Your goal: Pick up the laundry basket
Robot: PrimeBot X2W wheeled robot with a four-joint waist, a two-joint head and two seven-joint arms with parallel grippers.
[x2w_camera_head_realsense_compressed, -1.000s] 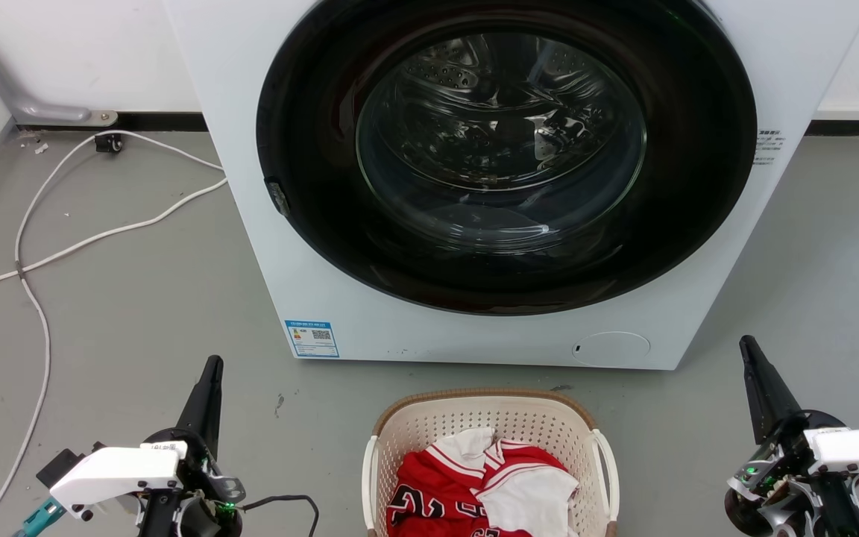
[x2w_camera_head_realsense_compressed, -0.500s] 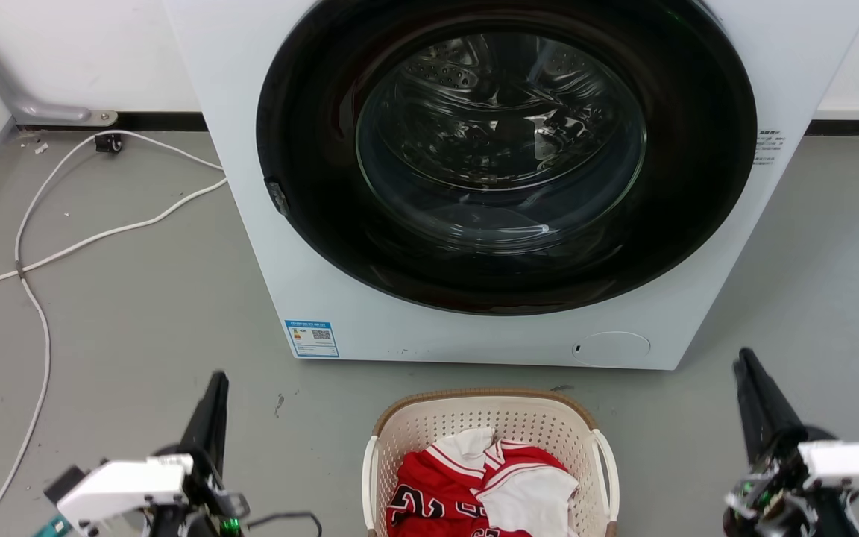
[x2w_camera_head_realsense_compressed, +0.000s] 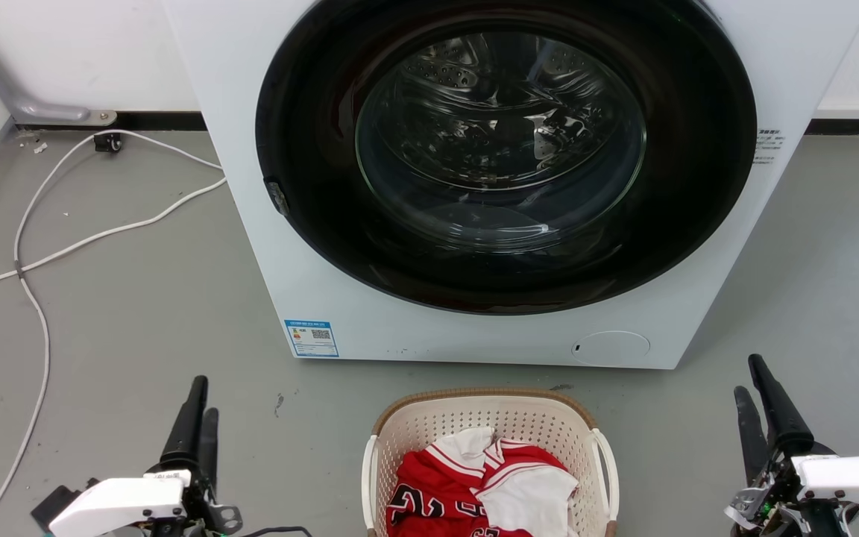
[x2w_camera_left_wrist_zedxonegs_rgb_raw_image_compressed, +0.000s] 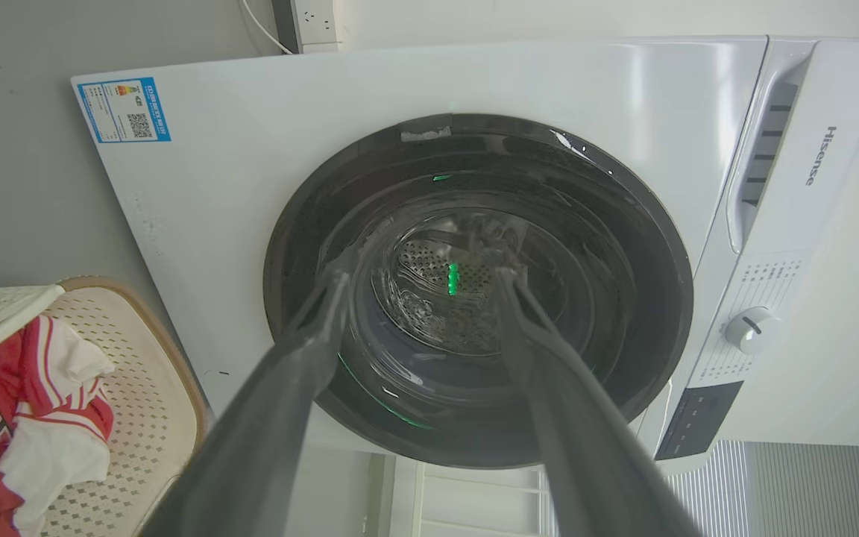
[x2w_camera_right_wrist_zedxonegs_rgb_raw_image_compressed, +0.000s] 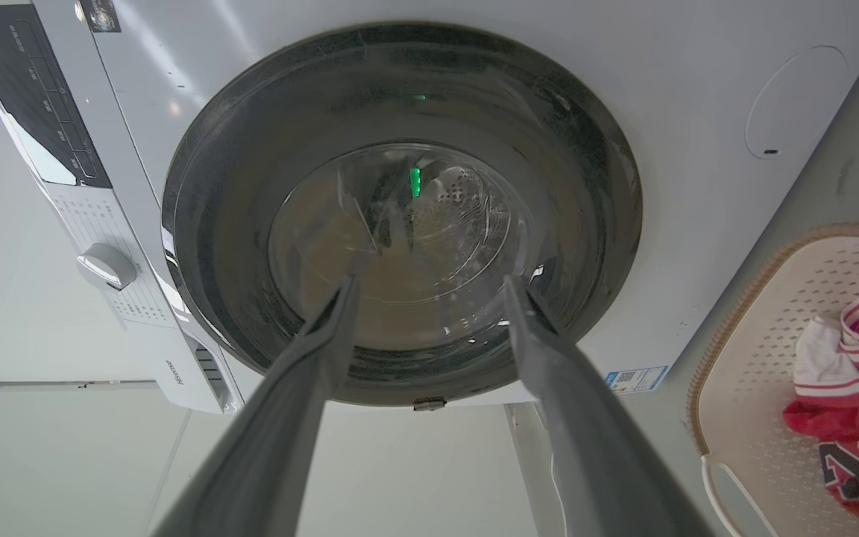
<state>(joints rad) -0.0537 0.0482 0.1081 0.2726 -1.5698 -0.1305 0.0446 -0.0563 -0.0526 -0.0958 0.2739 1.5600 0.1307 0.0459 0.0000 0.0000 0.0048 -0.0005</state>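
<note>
**Arm pose.** The left end effector (x2w_camera_head_realsense_compressed: 204, 399) stood well above the floor (x2w_camera_head_realsense_compressed: 139, 313), its two dark fingers directed forward at the washing machine (x2w_camera_head_realsense_compressed: 265, 246). The right end effector (x2w_camera_head_realsense_compressed: 747, 377) was posed in mirror fashion on the other side. Both wrists were rolled, so the head view caught each finger pair nearly edge-on. In each wrist view the fingers were spread well apart with nothing between them: both end effectors were released and touched nothing.

**Task item.** The laundry basket (x2w_camera_head_realsense_compressed: 519, 421) sat on the floor between the two end effectors, inboard of each and apart from both. It stood just short of the machine's front. A red and white garment (x2w_camera_head_realsense_compressed: 437, 492) lay inside it. Neither white side handle was engaged.

**Markings.**
- The brand name "Hisense" (x2w_camera_left_wrist_zedxonegs_rgb_raw_image_compressed: 818, 155) was legible on the machine's upper panel, ahead of the left end effector. A control dial (x2w_camera_left_wrist_zedxonegs_rgb_raw_image_compressed: 749, 329) sat near it.
- A blue label (x2w_camera_head_realsense_compressed: 312, 338) with a QR code was fixed at the machine's lower corner, ahead of the left end effector; its text was too small to read.
- Small print (x2w_camera_head_realsense_compressed: 770, 145) beside the door, ahead of the right end effector, was illegible.
- Dark numerals showed on the garment, partly hidden in its folds.
</note>
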